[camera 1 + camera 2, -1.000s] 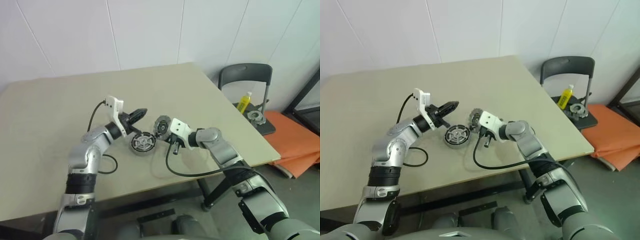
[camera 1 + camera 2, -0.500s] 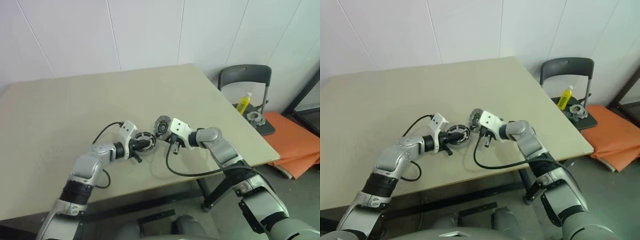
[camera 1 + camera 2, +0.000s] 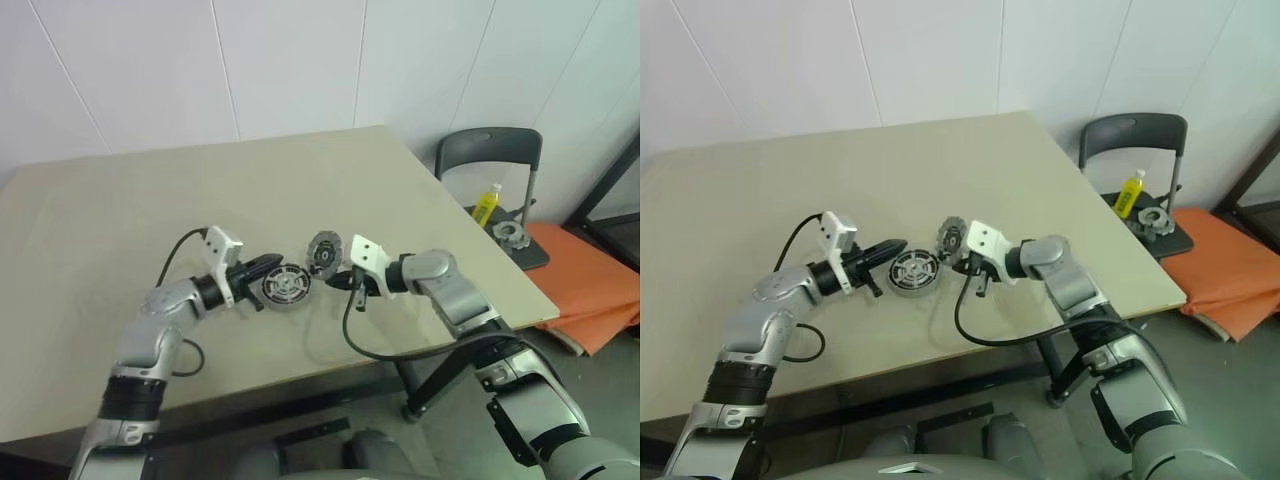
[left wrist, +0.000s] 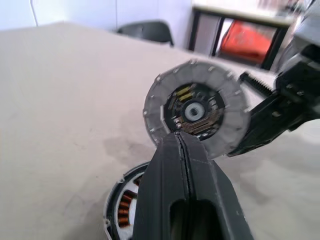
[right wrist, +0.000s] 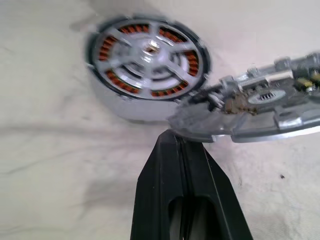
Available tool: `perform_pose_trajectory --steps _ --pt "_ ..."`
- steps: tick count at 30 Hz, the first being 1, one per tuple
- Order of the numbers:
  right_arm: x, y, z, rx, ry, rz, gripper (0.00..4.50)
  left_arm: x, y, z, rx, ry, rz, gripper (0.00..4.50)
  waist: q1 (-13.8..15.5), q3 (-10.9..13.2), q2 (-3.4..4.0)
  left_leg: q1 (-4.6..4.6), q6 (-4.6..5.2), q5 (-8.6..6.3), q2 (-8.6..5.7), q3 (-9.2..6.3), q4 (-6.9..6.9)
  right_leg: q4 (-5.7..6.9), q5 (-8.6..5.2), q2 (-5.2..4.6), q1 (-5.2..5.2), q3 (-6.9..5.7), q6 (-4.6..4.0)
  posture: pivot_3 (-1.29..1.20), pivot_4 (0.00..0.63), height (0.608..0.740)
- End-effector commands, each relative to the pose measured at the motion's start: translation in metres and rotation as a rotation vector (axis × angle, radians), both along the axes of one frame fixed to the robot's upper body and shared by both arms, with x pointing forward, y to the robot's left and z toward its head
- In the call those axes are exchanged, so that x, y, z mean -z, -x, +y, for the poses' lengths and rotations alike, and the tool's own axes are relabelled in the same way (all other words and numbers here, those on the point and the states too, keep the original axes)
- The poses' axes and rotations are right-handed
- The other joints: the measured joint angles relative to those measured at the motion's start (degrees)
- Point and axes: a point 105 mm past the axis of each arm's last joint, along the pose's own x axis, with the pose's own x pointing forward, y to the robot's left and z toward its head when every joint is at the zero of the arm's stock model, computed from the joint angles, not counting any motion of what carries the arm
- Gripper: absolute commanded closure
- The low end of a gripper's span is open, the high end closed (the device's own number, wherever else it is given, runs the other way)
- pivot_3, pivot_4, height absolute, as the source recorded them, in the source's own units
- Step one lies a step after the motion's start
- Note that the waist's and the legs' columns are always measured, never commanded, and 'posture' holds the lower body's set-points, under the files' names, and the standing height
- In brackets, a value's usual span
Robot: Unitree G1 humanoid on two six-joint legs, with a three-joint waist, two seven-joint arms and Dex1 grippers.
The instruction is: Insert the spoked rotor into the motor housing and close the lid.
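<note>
The motor housing [image 3: 284,286] lies flat on the tan table [image 3: 120,220]. The spoked rotor [image 5: 150,50] sits inside it, with copper windings showing between the spokes. The lid [image 3: 324,252] stands tilted on edge just right of the housing, its dark hub facing the left gripper. My right gripper [image 3: 338,277] is shut and empty, its tip at the lid's lower rim. My left gripper [image 3: 276,262] is shut and empty. It points level at the housing's left side, its tip just above the rim.
A dark chair [image 3: 490,150] stands right of the table with a yellow bottle [image 3: 487,205] and a metal part [image 3: 512,236] on its seat. An orange mat [image 3: 590,285] lies on the floor beyond. Wrist cables [image 3: 380,350] loop over the table's near edge.
My left gripper dropped from above the housing down against it, then drew back a little to the left. The right gripper and lid have hardly moved.
</note>
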Motion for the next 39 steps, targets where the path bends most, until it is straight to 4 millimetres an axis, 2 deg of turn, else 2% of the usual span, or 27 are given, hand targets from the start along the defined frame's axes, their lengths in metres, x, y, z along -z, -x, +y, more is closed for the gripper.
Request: perform_pose_trajectory --steps 1,8,12,15,18,23,29,33,39 --pt "-0.022 0.007 -0.002 -0.076 -0.043 -0.003 4.5 -0.025 0.015 0.015 0.03 0.021 -0.115 4.47 0.0 0.0 0.0 0.01 0.0 0.0 0.01 0.0 0.0 0.0 -0.02 0.0 0.0 0.0 0.03 0.0 0.0 0.74" --pt "-0.038 0.014 -0.012 -0.138 -0.068 0.036 4.5 0.005 0.037 0.043 -0.014 -0.196 -0.113 4.47 0.0 0.0 0.02 0.03 0.0 0.0 0.06 0.02 0.01 0.0 -0.12 0.0 0.0 0.0 0.16 0.0 0.0 0.74" --pt "-0.042 0.019 -0.023 -0.173 -0.014 0.033 4.5 0.007 0.049 0.048 -0.003 -0.163 -0.099 4.47 0.2 0.0 0.04 -0.02 0.0 0.0 0.08 0.04 0.01 -0.01 -0.13 -0.06 -0.05 0.0 0.15 0.0 0.0 0.74" --pt "-0.046 0.011 -0.03 -0.155 0.056 -0.018 4.5 0.003 0.047 0.05 -0.024 -0.131 -0.122 4.47 0.2 0.0 0.05 -0.02 -0.01 0.0 0.11 0.05 0.02 -0.03 -0.13 -0.08 -0.05 -0.01 0.15 0.0 0.0 0.74" --pt "-0.054 0.001 -0.028 -0.127 0.059 -0.056 4.5 -0.001 0.043 0.049 -0.045 -0.102 -0.141 4.47 0.0 0.1 0.07 0.0 -0.01 -0.01 0.12 0.08 0.01 -0.02 -0.13 -0.06 -0.07 0.0 0.14 0.0 0.0 0.74" --pt "-0.048 -0.015 -0.03 -0.13 0.218 -0.243 4.5 0.001 0.042 0.042 -0.039 -0.083 -0.14 4.47 0.1 0.0 0.06 -0.01 -0.01 -0.01 0.13 0.11 -0.06 -0.02 -0.12 -0.01 -0.12 -0.01 0.14 0.0 0.0 0.74" --pt "-0.046 -0.017 -0.013 -0.183 0.26 -0.41 4.5 0.003 0.042 0.036 -0.026 -0.078 -0.135 4.47 0.0 0.0 0.06 -0.02 -0.01 0.0 0.11 0.16 -0.04 -0.02 -0.11 -0.02 -0.12 0.03 0.14 0.0 0.0 0.74" --pt "-0.046 -0.015 0.006 -0.194 0.207 -0.487 4.5 0.0 0.041 0.031 -0.016 -0.068 -0.139 4.47 0.0 0.0 0.06 0.01 0.0 0.0 0.13 0.15 -0.03 0.02 -0.11 0.0 -0.11 0.04 0.13 0.0 0.0 0.74" --pt "-0.047 -0.014 0.023 -0.18 0.143 -0.566 4.5 0.0 0.039 0.029 -0.009 -0.07 -0.139 4.47 0.0 0.0 0.05 0.0 0.0 0.0 0.12 0.14 -0.02 0.03 0.01 0.0 -0.1 0.04 -0.06 0.0 0.0 0.74"
